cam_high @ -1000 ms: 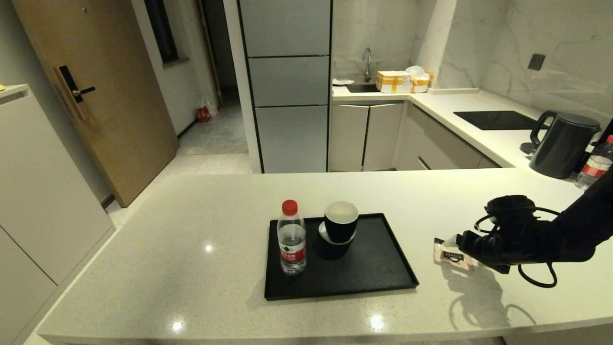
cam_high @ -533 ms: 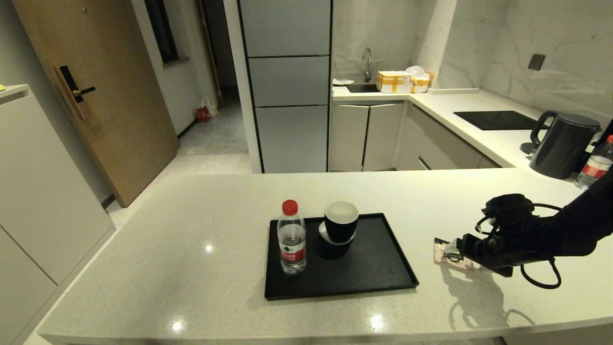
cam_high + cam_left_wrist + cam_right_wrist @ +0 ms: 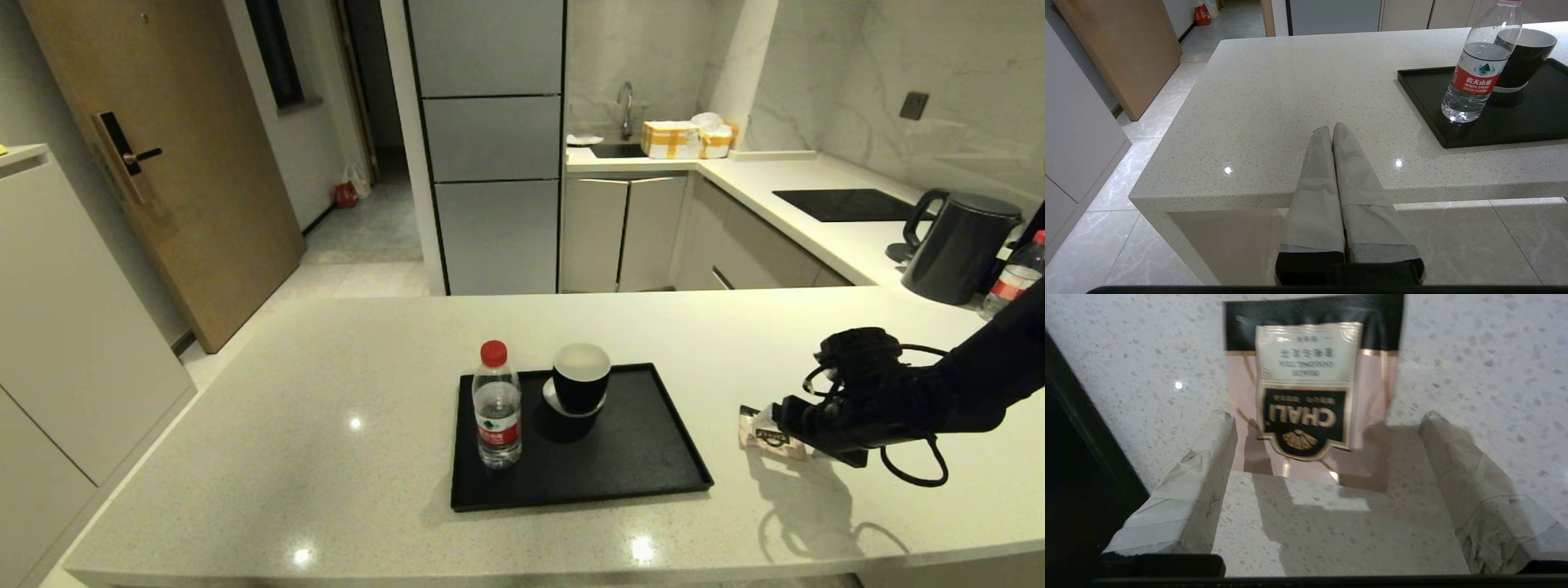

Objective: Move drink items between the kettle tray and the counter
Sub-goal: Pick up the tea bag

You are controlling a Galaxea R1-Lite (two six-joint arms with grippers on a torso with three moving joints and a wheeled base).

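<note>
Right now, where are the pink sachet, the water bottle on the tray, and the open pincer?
sachet (image 3: 1306, 396): right wrist view, its printed front.
water bottle (image 3: 498, 416): head view, its red label.
right pincer (image 3: 1327, 424): right wrist view, the gap between its fingertips.

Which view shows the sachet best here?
The right wrist view: the sachet is in the upper middle of the frame, flat on the counter, its print readable, between the open fingers of the right gripper. The head view shows it small, partly hidden by that gripper. The left wrist view misses it.
</note>
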